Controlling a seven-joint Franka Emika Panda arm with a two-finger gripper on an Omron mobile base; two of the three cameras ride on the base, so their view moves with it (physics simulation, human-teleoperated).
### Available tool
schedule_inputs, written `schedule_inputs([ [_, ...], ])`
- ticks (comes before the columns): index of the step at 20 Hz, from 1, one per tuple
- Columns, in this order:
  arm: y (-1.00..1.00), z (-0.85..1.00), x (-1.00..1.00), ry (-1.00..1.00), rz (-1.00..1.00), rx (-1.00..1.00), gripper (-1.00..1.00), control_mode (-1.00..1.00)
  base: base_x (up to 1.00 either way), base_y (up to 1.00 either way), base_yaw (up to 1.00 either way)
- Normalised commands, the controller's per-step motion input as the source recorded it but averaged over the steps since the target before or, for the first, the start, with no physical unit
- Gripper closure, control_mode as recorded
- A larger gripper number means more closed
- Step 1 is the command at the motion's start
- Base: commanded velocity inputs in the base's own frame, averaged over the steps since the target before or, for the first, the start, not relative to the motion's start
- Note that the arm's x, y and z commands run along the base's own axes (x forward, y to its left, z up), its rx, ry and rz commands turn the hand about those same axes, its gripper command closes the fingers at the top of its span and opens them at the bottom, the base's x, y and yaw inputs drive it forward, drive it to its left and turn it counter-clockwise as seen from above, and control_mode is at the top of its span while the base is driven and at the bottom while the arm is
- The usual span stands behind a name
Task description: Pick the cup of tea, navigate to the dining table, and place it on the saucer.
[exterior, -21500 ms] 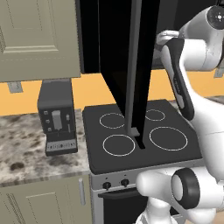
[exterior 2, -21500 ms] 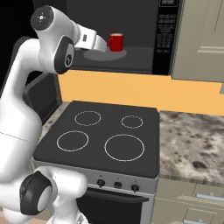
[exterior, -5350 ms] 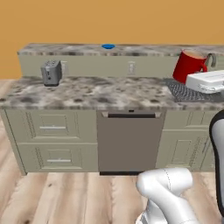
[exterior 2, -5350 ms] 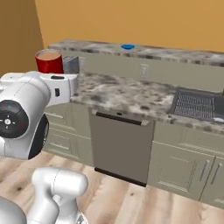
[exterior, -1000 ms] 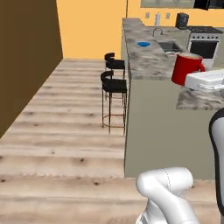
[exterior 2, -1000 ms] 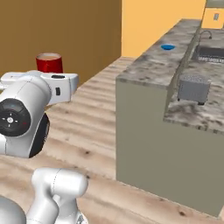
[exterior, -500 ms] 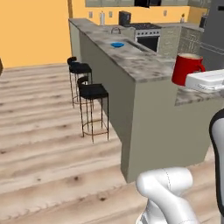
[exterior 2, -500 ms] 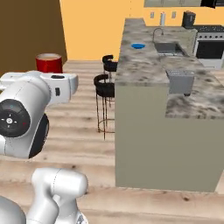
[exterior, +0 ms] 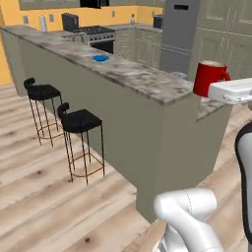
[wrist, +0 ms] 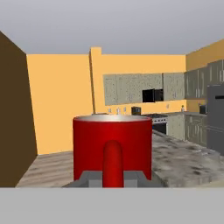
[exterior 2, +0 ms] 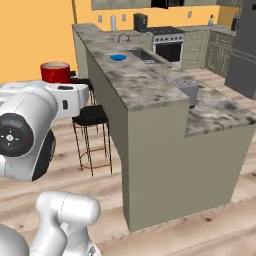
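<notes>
The cup of tea (wrist: 112,146) is a glossy red mug. It is held upright with its looped handle turned toward the hand camera. My gripper (wrist: 113,178) is shut on that handle, grey fingers (wrist: 89,178) on either side of it. From the base, the cup of tea (exterior: 208,77) rides at the end of the white hand, level with the end of the dining table (exterior: 142,79), and the same cup of tea (exterior 2: 55,72) sits above the arm. The saucer (exterior: 101,58) is a blue disc far along the speckled top. It appears again as the saucer (exterior 2: 118,57) on the dining table (exterior 2: 142,85).
Two black bar stools (exterior: 78,121) (exterior: 41,91) stand on the wood floor along the table's plain front. Behind it run a lower counter with a grey box (exterior 2: 184,86), a sink (exterior 2: 145,55), a stove (exterior: 93,32) and a tall fridge (exterior: 179,30).
The whole picture has swung as the base moved: the table's end is now closer and the saucer nearer. The cup stays in the shut gripper, in the same place relative to the arm.
</notes>
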Motion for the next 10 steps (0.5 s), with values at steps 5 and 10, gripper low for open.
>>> schedule_inputs([
  [5, 0.00, 0.00, 0.00, 0.00, 0.00, 0.00, 1.00, 1.00, 0.67, 1.00, -0.56],
  [10, 0.00, 0.00, 0.00, 0.00, 0.00, 0.00, 1.00, 1.00, 0.63, 1.00, -0.53],
])
